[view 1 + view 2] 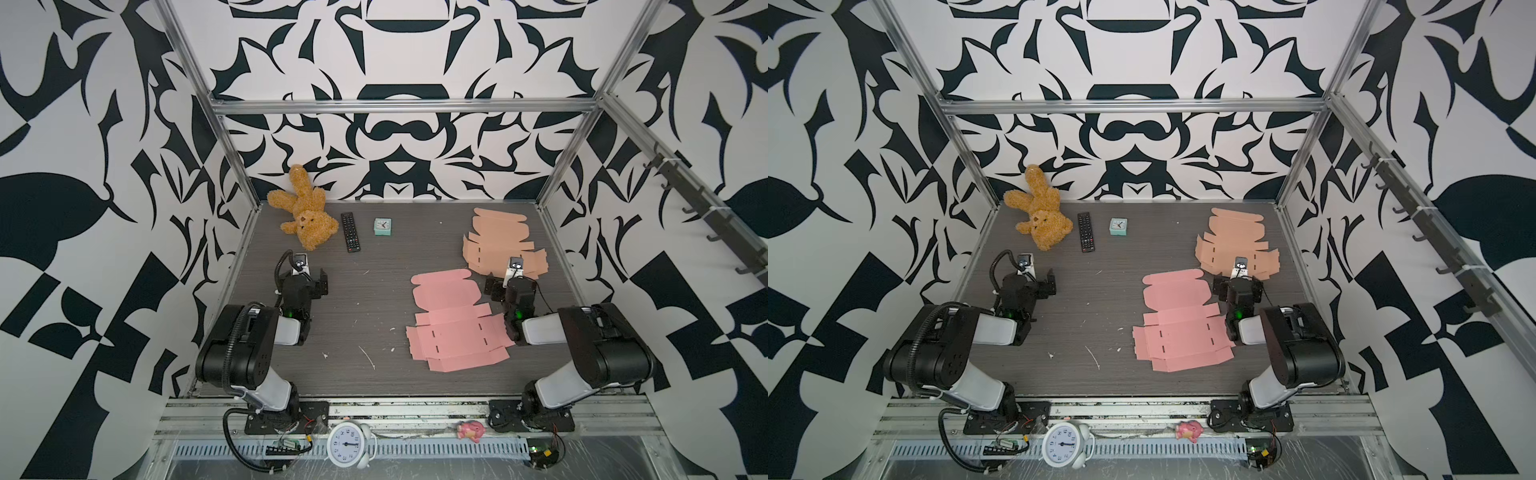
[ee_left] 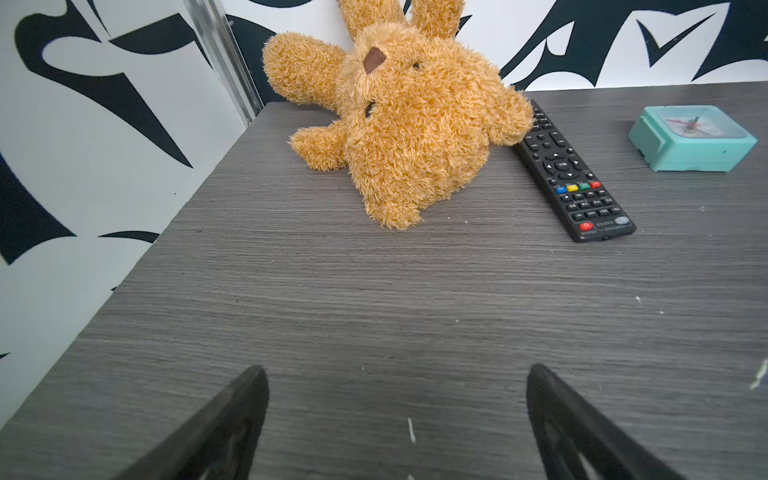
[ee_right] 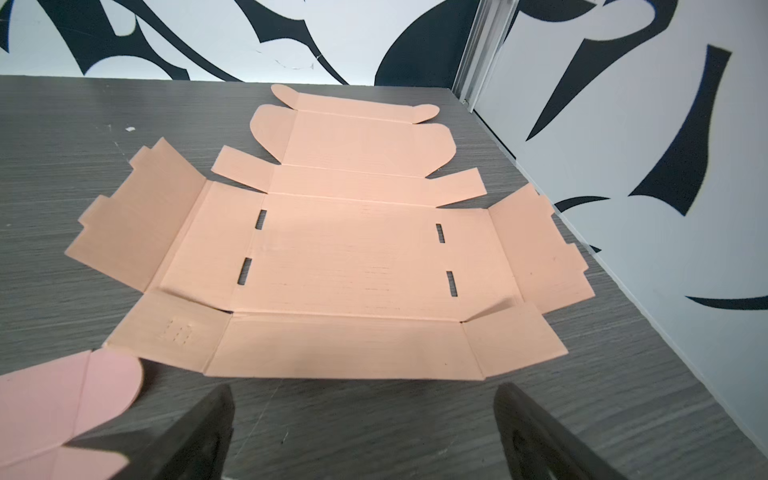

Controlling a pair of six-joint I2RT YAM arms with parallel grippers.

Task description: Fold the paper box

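Note:
Two unfolded paper box blanks lie flat on the right half of the table. The pink blank (image 1: 453,324) (image 1: 1179,324) is the nearer one, and the tan blank (image 1: 496,241) (image 1: 1231,239) lies behind it by the right wall. My right gripper (image 1: 514,282) (image 1: 1239,283) hovers open between them. In the right wrist view its empty gripper (image 3: 363,388) sits just short of the tan blank's (image 3: 353,257) near flap, with a pink corner (image 3: 50,407) beside it. My left gripper (image 1: 302,277) (image 1: 1030,278) (image 2: 397,370) stands open over bare table on the left, holding nothing.
A brown plush toy (image 1: 305,216) (image 2: 407,124), a black remote (image 1: 350,232) (image 2: 573,174) and a small teal clock (image 1: 382,226) (image 2: 690,139) lie along the back left. On the front rail are a white alarm clock (image 1: 345,444) and a pink toy (image 1: 470,430). Patterned walls enclose three sides.

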